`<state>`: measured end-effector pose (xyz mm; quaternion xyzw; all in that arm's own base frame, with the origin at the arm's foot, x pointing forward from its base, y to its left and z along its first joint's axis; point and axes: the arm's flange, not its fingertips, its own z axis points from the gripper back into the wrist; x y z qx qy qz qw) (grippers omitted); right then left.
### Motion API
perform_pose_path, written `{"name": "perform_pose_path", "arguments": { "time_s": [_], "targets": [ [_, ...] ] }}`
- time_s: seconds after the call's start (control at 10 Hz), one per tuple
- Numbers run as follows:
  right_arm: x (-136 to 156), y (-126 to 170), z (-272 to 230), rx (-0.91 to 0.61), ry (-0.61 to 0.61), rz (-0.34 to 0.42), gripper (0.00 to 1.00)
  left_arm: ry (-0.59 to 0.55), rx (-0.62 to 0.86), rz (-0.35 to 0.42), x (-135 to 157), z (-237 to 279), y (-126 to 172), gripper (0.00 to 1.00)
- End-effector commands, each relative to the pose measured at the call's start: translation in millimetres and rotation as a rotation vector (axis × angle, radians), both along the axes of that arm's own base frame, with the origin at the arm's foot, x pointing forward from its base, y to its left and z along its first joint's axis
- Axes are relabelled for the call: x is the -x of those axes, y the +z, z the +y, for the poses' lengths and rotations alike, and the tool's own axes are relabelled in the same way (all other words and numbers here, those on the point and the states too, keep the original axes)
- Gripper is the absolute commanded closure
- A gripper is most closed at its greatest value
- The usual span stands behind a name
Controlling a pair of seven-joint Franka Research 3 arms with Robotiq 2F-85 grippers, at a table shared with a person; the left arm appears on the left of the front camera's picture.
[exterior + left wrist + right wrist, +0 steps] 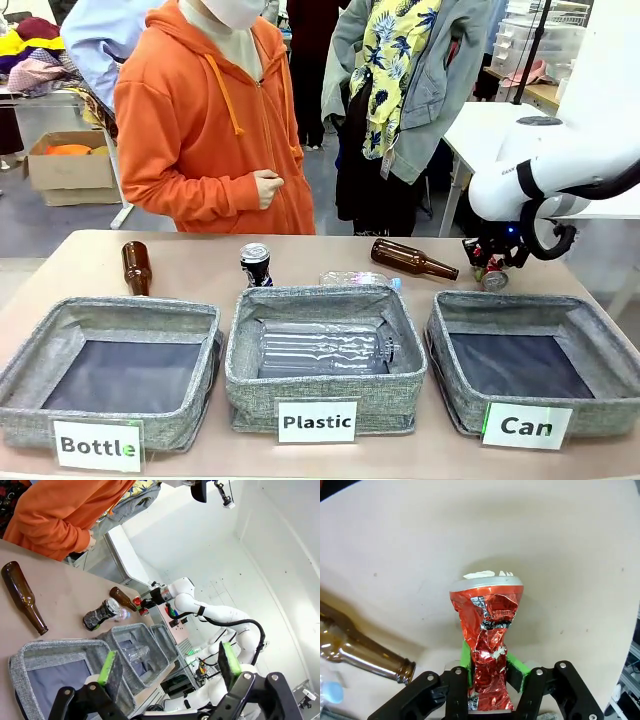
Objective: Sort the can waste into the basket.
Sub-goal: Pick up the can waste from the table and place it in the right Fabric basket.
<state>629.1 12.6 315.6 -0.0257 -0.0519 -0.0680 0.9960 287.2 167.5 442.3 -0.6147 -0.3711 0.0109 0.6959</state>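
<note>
At the far right of the worktop [200,265], just beyond the far rim of the Can basket [462,395], we see the crushed red can [487,645] clamped between the right fingers [516,672]. Their green pads press on its lower half, and its silver end points away from the wrist. We cannot tell whether it rests on the worktop or hangs just clear of it.

We judge the task to be in its first half. The Can basket's dark floor shows nothing in it. The red can is gripped but has yet to go over the rim and be let go. The dark can [256,264] stands upright at the far middle, beyond the Plastic basket [250,385] and well apart from the Can basket.

For room, a brown bottle [412,259] lies just left of the held can, with its neck towards it. We expect the way to the basket runs nearward, away from that bottle, with only the soft fabric rim to clear and a wide open mouth below. The dark can is more hemmed in. A clear bottle [355,279] lies near its right and the Plastic basket's far wall sits just on its near side, so we think the open approach is from above.

The left fingers [107,667] are spread apart with nothing between them, pointing level and sideways. A person [200,130] stands at the far edge, with no hand over the worktop.
</note>
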Motion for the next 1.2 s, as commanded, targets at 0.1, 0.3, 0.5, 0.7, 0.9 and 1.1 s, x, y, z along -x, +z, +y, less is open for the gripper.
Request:
{"name": "perform_pose_path", "arguments": {
  "time_s": [0.1, 0.3, 0.5, 0.7, 0.9, 1.1],
  "targets": [
    [43, 57, -4, 0.002, 0.053, -0.127, 1.00, -0.006, -0.006, -0.024, 2, 0, 1, 0.00],
    [111, 109, -3, -0.053, 0.334, -0.012, 1.00, -0.006, -0.006, -0.024, 2, 0, 1, 0.00],
    [177, 124, 4, 0.027, 0.628, 0.022, 1.00, -0.006, -0.006, -0.024, 2, 0, 1, 0.00],
    [226, 120, 8, -0.060, 1.033, 0.097, 1.00, -0.006, -0.006, -0.024, 2, 0, 1, 0.00],
    [234, 116, 7, -0.160, 1.304, 0.128, 1.00, -0.006, -0.006, -0.024, 2, 0, 1, 0.00],
    [234, 116, 9, -0.194, 1.378, 0.122, 1.00, -0.006, -0.006, -0.024, 2, 0, 1, 0.00]
  ]
}}
